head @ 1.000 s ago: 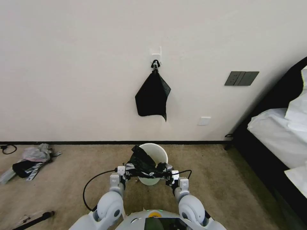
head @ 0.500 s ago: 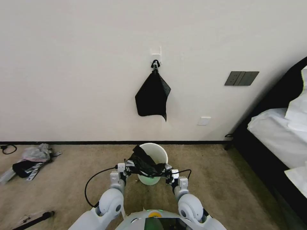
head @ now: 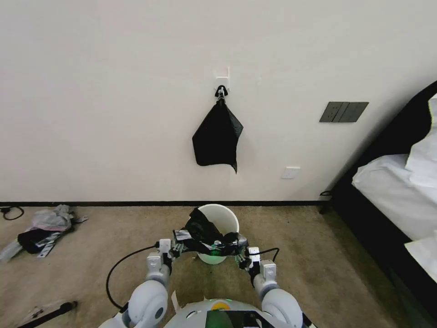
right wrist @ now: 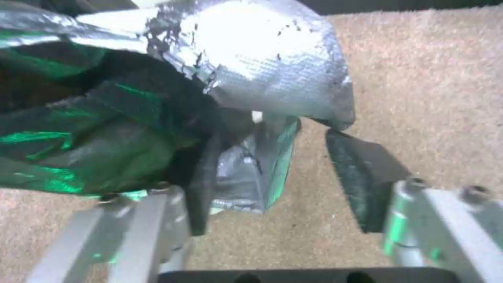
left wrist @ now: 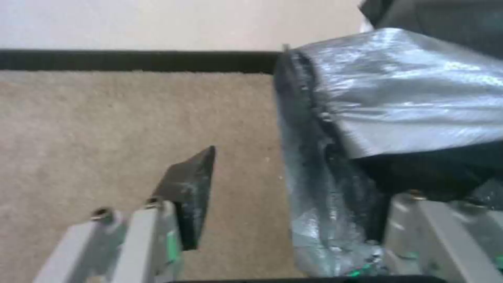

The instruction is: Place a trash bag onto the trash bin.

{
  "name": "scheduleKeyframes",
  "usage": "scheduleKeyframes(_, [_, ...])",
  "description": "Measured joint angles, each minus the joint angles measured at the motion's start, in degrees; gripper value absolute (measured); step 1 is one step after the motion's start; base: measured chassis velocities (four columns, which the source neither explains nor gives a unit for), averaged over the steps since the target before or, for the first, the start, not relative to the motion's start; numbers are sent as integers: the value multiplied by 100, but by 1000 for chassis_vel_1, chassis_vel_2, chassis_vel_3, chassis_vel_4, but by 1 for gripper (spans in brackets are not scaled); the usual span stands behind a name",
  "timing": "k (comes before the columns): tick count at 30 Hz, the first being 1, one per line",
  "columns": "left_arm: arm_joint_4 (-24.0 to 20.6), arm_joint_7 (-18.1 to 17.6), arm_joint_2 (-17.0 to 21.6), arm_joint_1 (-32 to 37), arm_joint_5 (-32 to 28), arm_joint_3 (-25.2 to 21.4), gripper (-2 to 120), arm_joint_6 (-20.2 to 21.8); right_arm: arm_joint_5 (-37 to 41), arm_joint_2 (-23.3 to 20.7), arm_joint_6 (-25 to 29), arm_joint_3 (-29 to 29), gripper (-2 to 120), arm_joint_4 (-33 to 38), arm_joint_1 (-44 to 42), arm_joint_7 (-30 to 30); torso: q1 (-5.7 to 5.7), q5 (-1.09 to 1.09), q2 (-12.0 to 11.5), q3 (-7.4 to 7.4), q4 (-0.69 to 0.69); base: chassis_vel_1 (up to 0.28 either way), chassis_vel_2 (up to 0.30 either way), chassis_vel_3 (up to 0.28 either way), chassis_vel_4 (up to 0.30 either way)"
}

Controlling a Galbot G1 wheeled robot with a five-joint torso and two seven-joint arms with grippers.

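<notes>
Head view: the glossy, crumpled black trash bag (head: pixel 207 237) drapes over the near rim of the round cream trash bin (head: pixel 221 218) on beige carpet by the wall. Left wrist view: left pincer (left wrist: pixel 293 220) spread, film across one finger. Right wrist view: right pincer (right wrist: pixel 283 188) spread likewise.

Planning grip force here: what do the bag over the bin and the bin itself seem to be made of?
The trash bag looks like thin glossy black plastic film, judging by its silvery wrinkle highlights. The trash bin appears to be smooth cream-white moulded plastic with a rolled rim.
</notes>
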Motion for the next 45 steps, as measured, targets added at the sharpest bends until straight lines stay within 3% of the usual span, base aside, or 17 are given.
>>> scheduleKeyframes(8, [-473, 394, 245, 536, 184, -571, 95, -155, -285, -235, 160, 100, 90, 422, -432, -178, 0, 0, 0, 0, 1, 0, 0, 0, 0])
scheduleKeyframes(12, [-533, 674, 453, 678, -2, -743, 100, -238, -370, -370, 338, 95, 99, 541, -591, -287, 0, 0, 0, 0, 0, 0, 0, 0, 0])
scheduleKeyframes(21, [-535, 1501, 920, 905, 31, -803, 100, -479, -637, -523, 677, 122, 100, 639, -656, -463, 0, 0, 0, 0, 0, 0, 0, 0, 0])
scheduleKeyframes(29, [-679, 1819, 1047, 1051, 188, -909, 100, -648, -638, -602, 816, 235, 100, 910, -769, -501, 0, 0, 0, 0, 0, 0, 0, 0, 0])
scheduleKeyframes(32, [-799, 2128, 1108, 1332, 918, -997, 100, -1206, -706, -682, 1127, 306, 100, 1090, -789, -687, 0, 0, 0, 0, 0, 0, 0, 0, 0])
scheduleKeyframes(34, [-809, 2141, 1107, 1352, 956, -1001, 100, -1236, -712, -689, 1142, 311, 100, 1097, -786, -702, 0, 0, 0, 0, -1, 0, 0, 0, 0])
scheduleKeyframes(38, [-928, 2219, 959, 1532, 1443, -1057, 100, -1706, -586, -800, 1218, 418, 100, 1253, -583, -896, 0, 1, 0, 0, 0, 0, 0, 0, 0])
scheduleKeyframes(41, [-1047, 2115, 521, 1497, 1587, -1177, 100, -1903, 177, -995, 1029, 633, 100, 1294, 141, -1167, 0, 0, 0, 0, 0, 0, 0, 0, 0])
scheduleKeyframes(45, [-1098, 2128, 152, 1458, 1759, -1332, 100, -1923, 617, -1180, 652, 663, 100, 1044, 885, -1309, 0, 1, 0, 0, 1, 0, 0, 0, 0])
